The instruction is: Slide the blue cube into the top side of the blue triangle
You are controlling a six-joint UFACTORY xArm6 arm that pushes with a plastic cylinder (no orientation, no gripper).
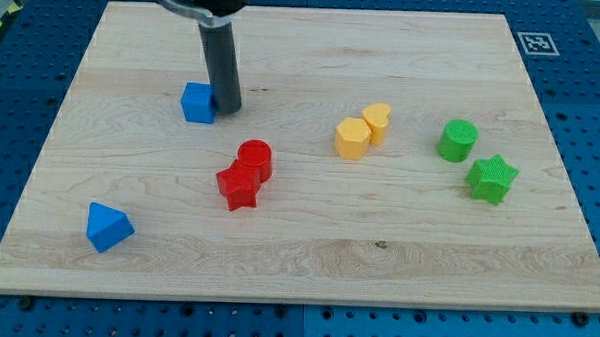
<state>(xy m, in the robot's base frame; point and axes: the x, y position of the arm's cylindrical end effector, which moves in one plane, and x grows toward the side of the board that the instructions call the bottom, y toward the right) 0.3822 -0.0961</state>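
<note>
My tip [228, 110] is sitting right up against the blue cube [197, 103], pressing at its side toward the view's right, and the dark rod is rising straight up from there to the top edge of the view. There is no gripper on this arm, so nothing is clenching or releasing here; it is just the rod end touching the block. The blue cube is resting in the upper left part of the wooden tabletop [297, 263], and the blue triangle [108, 227] is lying well apart from it, down toward the view's lower left corner, with open wood between the two. Moving toward the middle, a red cylinder [255, 158] and a red star [238, 187] are huddling together, touching, the star sitting just below and slightly left of the cylinder. Further toward the view's right, two yellow blocks are standing side by side and touching: a yellow hexagon-like block [352, 138] and, just up and right of it, a second yellow block [378, 121] whose shape I cannot make out for sure. Over on the right, a green cylinder [458, 140] is sitting just above a green star [492, 179], the pair close but seeming slightly apart. The board itself is lying on a blue perforated surface [592, 119].
</note>
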